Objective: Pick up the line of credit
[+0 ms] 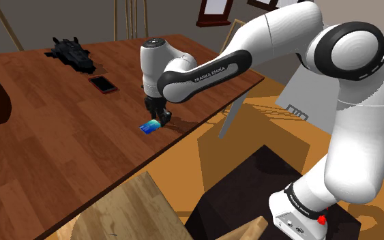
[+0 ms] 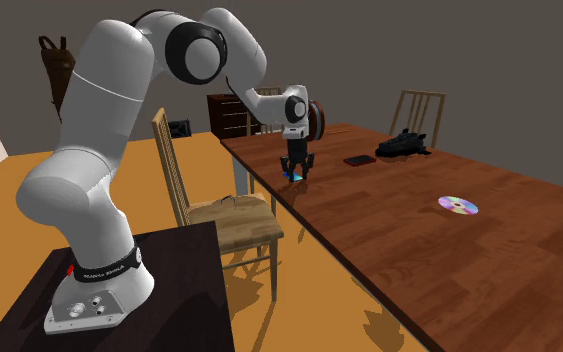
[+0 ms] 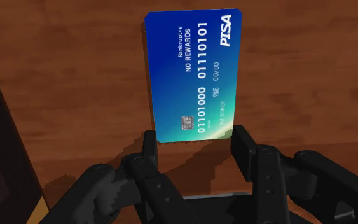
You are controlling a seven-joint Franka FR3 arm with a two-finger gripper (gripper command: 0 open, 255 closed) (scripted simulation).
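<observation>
Gripper (image 1: 159,121) is clenched on the blue card (image 1: 149,127). In wrist view both fingers (image 3: 151,145) press the card's long edges at its chip end, w/ the rest sticking out past the tips. The card is near the phone (image 1: 102,83), on the phone's side toward the table (image 1: 47,157) edge by the arm. Can't tell if it's off the wood. A black jagged obj. (image 1: 71,53) lies just past the phone, opposite the card. A CD (image 2: 458,205) lies well apart from the phone, toward the second ext. view's right.
</observation>
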